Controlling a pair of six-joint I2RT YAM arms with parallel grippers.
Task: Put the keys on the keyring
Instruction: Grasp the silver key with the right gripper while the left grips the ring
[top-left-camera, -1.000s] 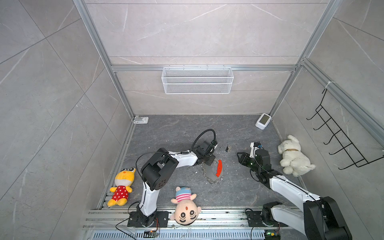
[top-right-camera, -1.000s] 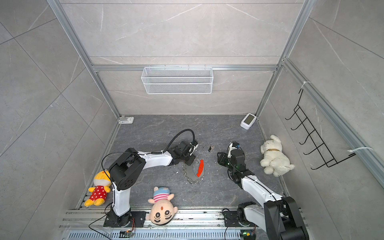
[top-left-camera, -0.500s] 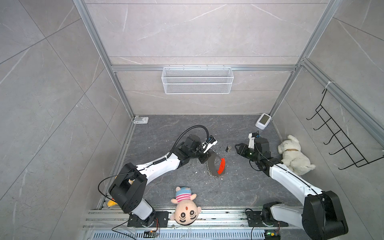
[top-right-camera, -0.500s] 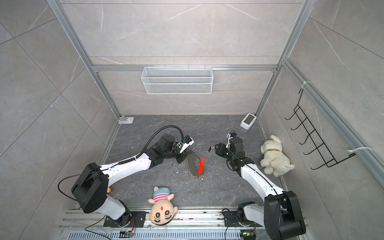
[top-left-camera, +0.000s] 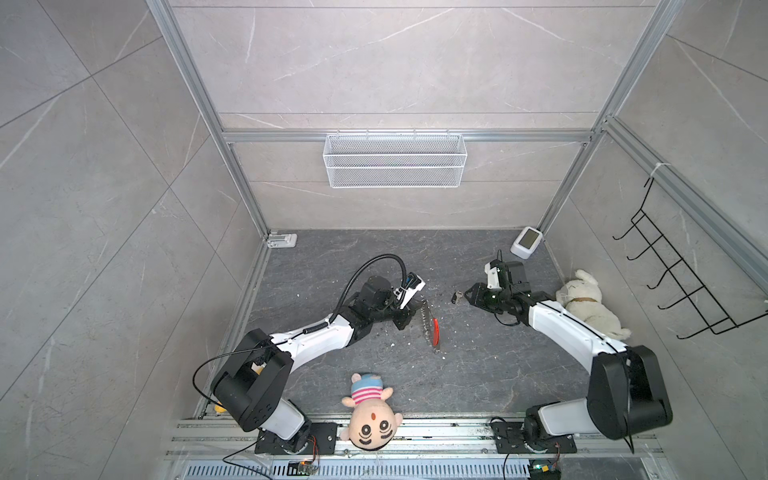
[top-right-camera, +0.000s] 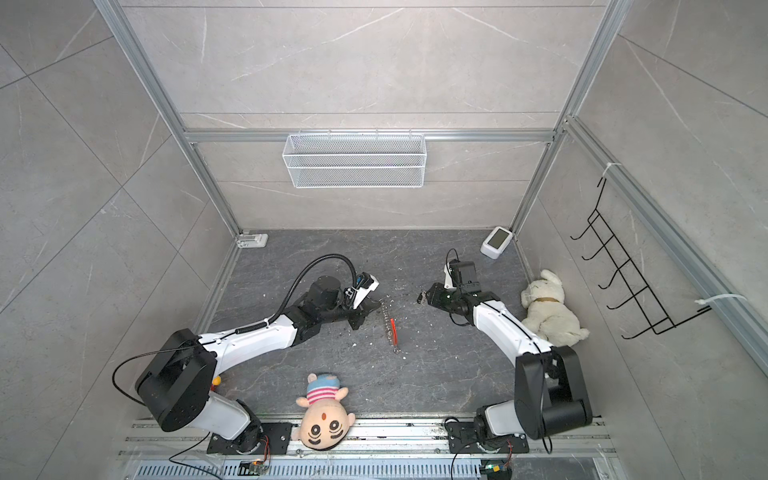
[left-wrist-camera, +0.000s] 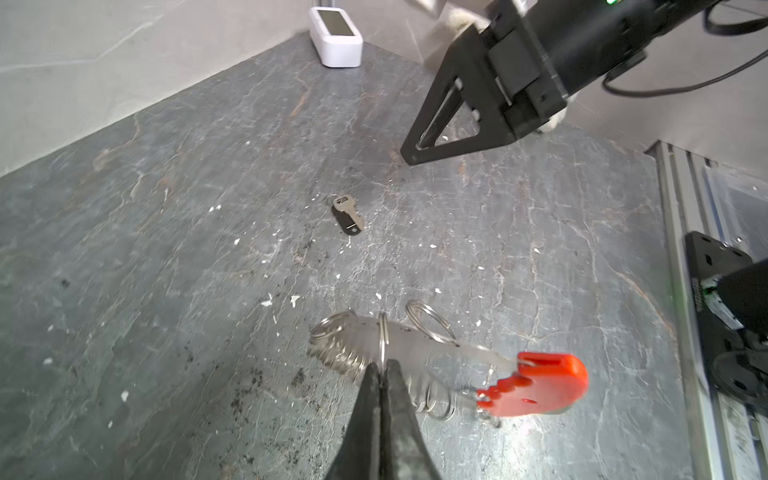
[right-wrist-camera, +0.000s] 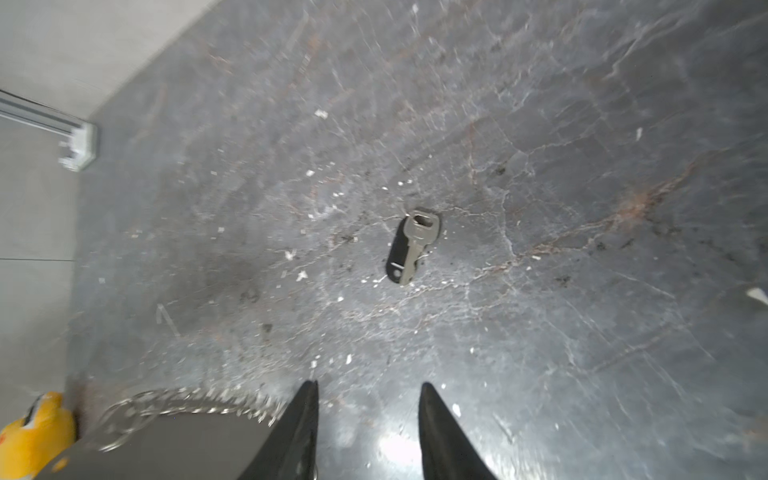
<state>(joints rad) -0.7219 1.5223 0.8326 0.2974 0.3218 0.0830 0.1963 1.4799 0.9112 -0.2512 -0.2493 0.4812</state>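
Keys: I see the keys (right-wrist-camera: 413, 247) lying flat on the table (top-left-camera: 332, 257), right of centre in its back half. A dull metal blade rests over a dark head. They also show in both top views (top-left-camera: 457, 296) (top-right-camera: 422, 297) and from the left wrist (left-wrist-camera: 348, 215).
Keys to right fingers: the keys sit ahead of the right gripper (right-wrist-camera: 368, 384), roughly in line with the gap and touching neither finger. In both top views the tips (top-left-camera: 467, 293) (top-right-camera: 430, 296) are just beside the keys.
Right fingers: spread, with nothing between them.
Keyring: the keyring (left-wrist-camera: 374, 345) hangs from the left gripper (left-wrist-camera: 383, 365), its red segment (left-wrist-camera: 540, 384) at the end away from the pinch. In both top views it reads edge-on near the table's centre (top-left-camera: 428, 328) (top-right-camera: 390, 326). I cannot tell whether its low end touches the table.
Left fingers: pressed together, pinching 1 small silver ring on the keyring's loop.
Keys to left fingers: apart, the keys beyond the keyring and between the 2 grippers.
Back right corner: a small white device (top-left-camera: 527, 248).
Right edge: a white plush dog (top-left-camera: 590, 305).
Front edge: a doll with a striped cap (top-left-camera: 371, 415).
Left edge: a yellow plush toy (right-wrist-camera: 33, 432), mostly hidden by the left arm in the top views.
Walls: a wire basket (top-left-camera: 395, 160) on the back wall and a black hook rack (top-left-camera: 681, 286) on the right wall.
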